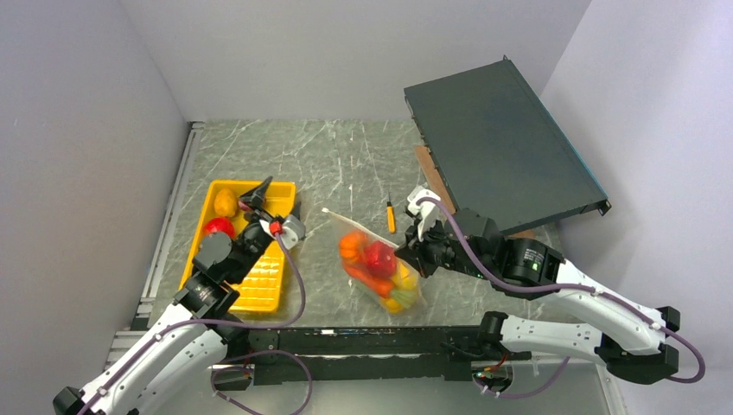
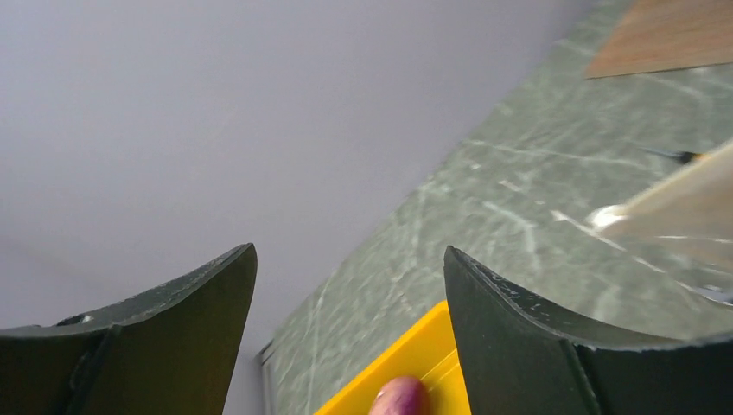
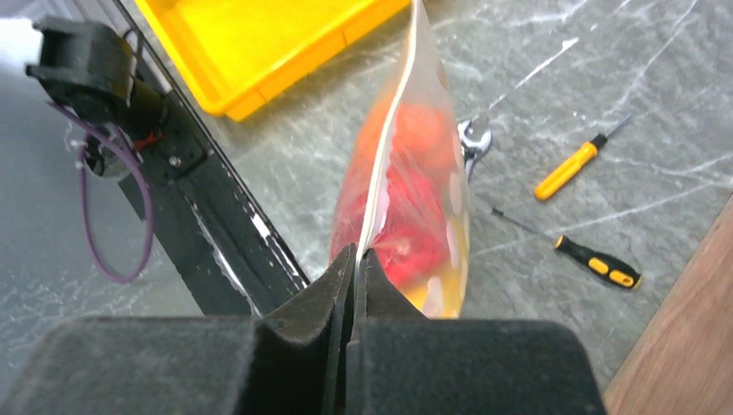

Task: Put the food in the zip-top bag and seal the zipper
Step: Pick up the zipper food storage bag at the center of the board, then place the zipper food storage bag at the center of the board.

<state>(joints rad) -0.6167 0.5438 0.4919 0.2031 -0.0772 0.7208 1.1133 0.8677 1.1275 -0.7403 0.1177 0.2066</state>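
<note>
Right gripper [image 3: 354, 268] first: jaws pinched flat together on the zipper [image 3: 385, 147], the white strip running straight out from between the pads, so the zip-top bag [image 1: 380, 272] hangs edge-up from that grip just to the right of the yellow tray [image 1: 259, 290]. That reads as a hold meant to keep the mouth raised and steady so nothing spills. Inside sits the food [image 1: 378, 258], red, orange and yellow pieces piled toward the bag's low end, its belly clear of the tabletop. Over to the left gripper [image 2: 350, 251]: jaws spread wide, nothing between them, poised above the tray's far end and tilted toward the back wall. A purple piece [image 2: 399, 399] peeks in beneath it at the tray's rim. A yellow-orange piece [image 1: 226, 201] and a red piece [image 1: 219, 226] also lie in the tray's far half, so loading looks unfinished; sealing should wait. A wrench [image 3: 474, 138] lies beyond the bag from the tray, untouched.
</note>
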